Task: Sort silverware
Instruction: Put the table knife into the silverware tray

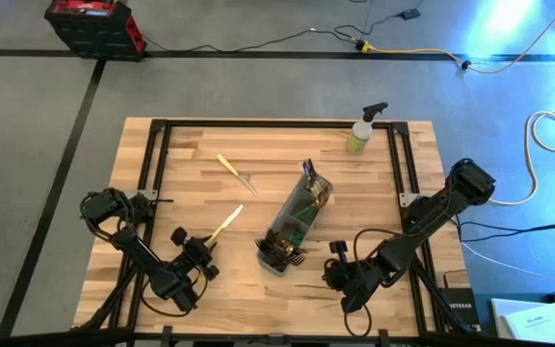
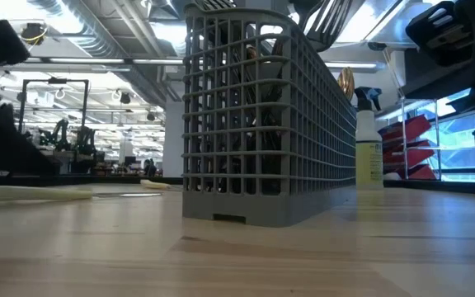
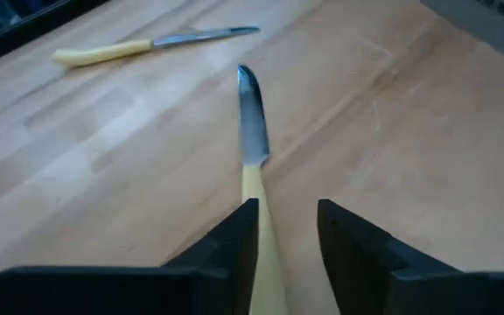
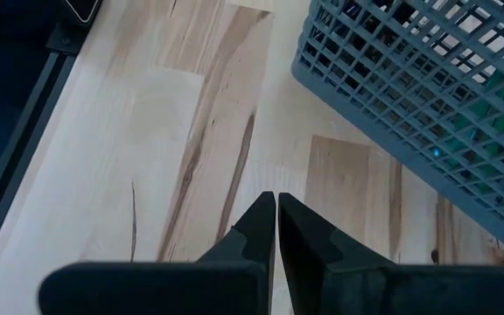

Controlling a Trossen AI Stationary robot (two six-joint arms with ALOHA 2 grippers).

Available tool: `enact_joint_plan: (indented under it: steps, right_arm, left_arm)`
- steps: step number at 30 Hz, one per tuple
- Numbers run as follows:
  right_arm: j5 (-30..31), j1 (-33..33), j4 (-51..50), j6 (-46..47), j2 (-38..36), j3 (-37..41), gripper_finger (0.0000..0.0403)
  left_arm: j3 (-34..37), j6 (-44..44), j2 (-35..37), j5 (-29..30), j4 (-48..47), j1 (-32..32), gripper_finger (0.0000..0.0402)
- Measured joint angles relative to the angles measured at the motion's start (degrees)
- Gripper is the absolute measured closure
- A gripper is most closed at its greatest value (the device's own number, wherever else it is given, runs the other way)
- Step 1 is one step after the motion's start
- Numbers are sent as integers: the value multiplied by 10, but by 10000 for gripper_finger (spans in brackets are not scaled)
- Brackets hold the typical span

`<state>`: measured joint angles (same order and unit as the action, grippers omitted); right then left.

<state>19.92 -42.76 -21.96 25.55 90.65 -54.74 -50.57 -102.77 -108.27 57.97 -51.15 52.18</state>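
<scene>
1. High view: A wooden table (image 1: 374,183) is seen from above. A grey wire-mesh caddy (image 1: 297,224) lies near its middle, with cutlery packed inside and dark fork heads sticking out at its near end. A cream-handled knife (image 1: 237,173) lies alone toward the far left of the caddy. A second cream-handled knife (image 1: 225,226) lies nearer the front, its handle end at the left gripper (image 1: 203,253). The right gripper (image 1: 336,262) is placed just right of the caddy's near end. A yellow-green spray bottle (image 1: 362,129) stands at the far right edge.

2. Low view: The caddy (image 2: 258,124) fills the middle, with dark cutlery seen through the mesh. A cream handle (image 2: 31,194) lies flat on the table at the left. The spray bottle (image 2: 369,147) stands upright behind, at the right.

3. Left wrist view: The left gripper (image 3: 287,249) is shown with its jaws partly apart. The nearer knife (image 3: 254,153) runs between them, its handle against one finger (image 3: 234,245) and a gap left to the other, so a firm hold cannot be told. The blade points away. The other knife (image 3: 151,45) lies farther off, well apart.

4. Right wrist view: The right gripper (image 4: 276,229) is seen with its jaws pressed together and nothing between them, above bare wood. The caddy (image 4: 427,105) lies near, with green handles visible inside.
</scene>
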Motion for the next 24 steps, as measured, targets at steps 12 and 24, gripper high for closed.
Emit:
enact_joint_plan:
  steps: [12,24]
  right_arm:
    - [0,0,13,-16,0,0,403]
    - [0,0,13,-18,0,0,403]
  left_arm:
    - [70,-21,0,-22,67,-4,170]
    - [87,38,2,-16,119,-30,190]
